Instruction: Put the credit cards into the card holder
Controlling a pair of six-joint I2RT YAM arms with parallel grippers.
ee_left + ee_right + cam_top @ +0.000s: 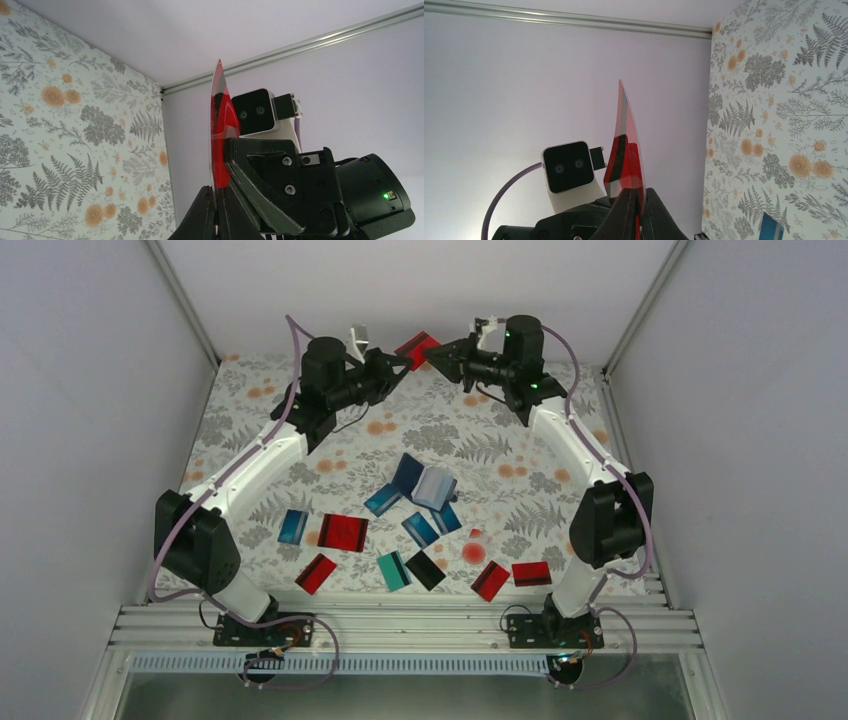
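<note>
One red credit card [417,348] with a dark stripe is held in the air over the table's far edge, between both arms. My left gripper [399,359] is shut on its left end and my right gripper [437,353] is shut on its right end. In the left wrist view the card [220,125] stands edge-on out of the shut left gripper [218,202]. The right wrist view shows it [626,150] slightly bowed in the shut right gripper [640,200]. The navy card holder [427,484] lies open mid-table. Several other cards lie around it, such as a red one [342,533], a teal one [394,570] and a black one [425,569].
A small clear piece with a red dot [473,551] lies right of the black card. White walls enclose the flower-patterned table [250,420] on three sides. A metal rail [400,625] runs along the near edge by the arm bases.
</note>
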